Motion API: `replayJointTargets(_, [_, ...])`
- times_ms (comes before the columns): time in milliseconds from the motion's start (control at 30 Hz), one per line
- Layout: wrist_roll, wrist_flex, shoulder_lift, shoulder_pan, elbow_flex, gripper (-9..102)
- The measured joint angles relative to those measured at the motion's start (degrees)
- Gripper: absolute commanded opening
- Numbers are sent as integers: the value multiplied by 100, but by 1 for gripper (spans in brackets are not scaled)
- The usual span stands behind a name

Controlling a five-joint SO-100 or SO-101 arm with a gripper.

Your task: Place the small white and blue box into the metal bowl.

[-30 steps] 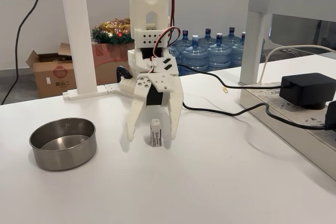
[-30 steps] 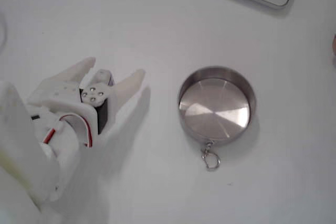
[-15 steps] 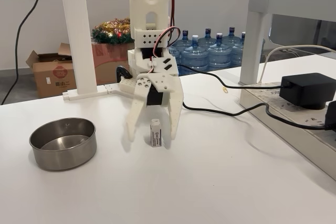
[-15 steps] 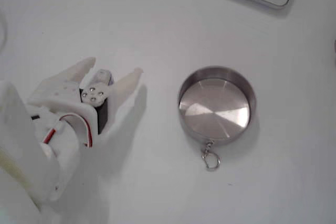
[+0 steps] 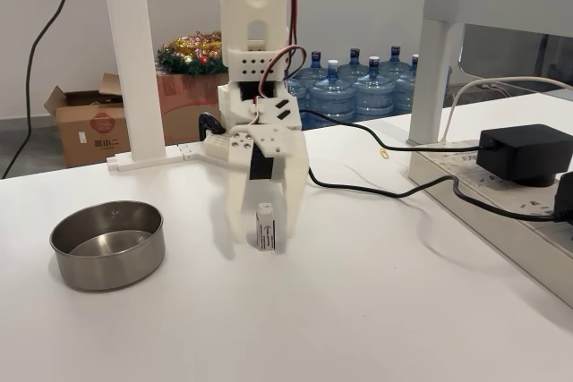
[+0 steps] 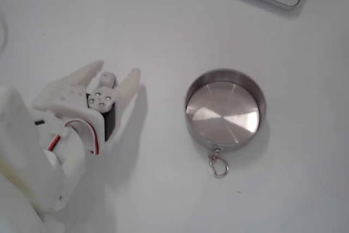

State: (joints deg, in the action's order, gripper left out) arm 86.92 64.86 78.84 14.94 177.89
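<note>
Risk sits mostly in how the small white and blue box point(image 5: 265, 225) stands: upright on its narrow end on the white table point(image 5: 376, 310), in a fixed view from the front, between the two fingers of the gripper point(image 5: 263, 229), whose jaws have narrowed to a slim gap on either side of it without, as far as I can judge, pressing it yet. If one finger reaches the box before the other, it could tip or skid out sideways, and a grip taken low on so slight a thing might let it pivot during the lift. The metal bowl point(image 5: 107, 244) waits near the table's left edge in this view, well apart from the box, so a loose hold could also drop it short of the rim. Against the frame a second earlier, the fingers here have drawn in from a wide spread to nearly upright; box and bowl have not moved. In the fixed view from above, the gripper point(image 6: 112, 80) points toward the table's far edge with the top of the box showing between the fingers, the bowl point(image 6: 225, 109) lies to its right, and the finger gap is likewise tighter than before.
</note>
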Motion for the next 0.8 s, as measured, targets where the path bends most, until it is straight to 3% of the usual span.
replayJointTargets(800, [0,0,0,114,0,2])
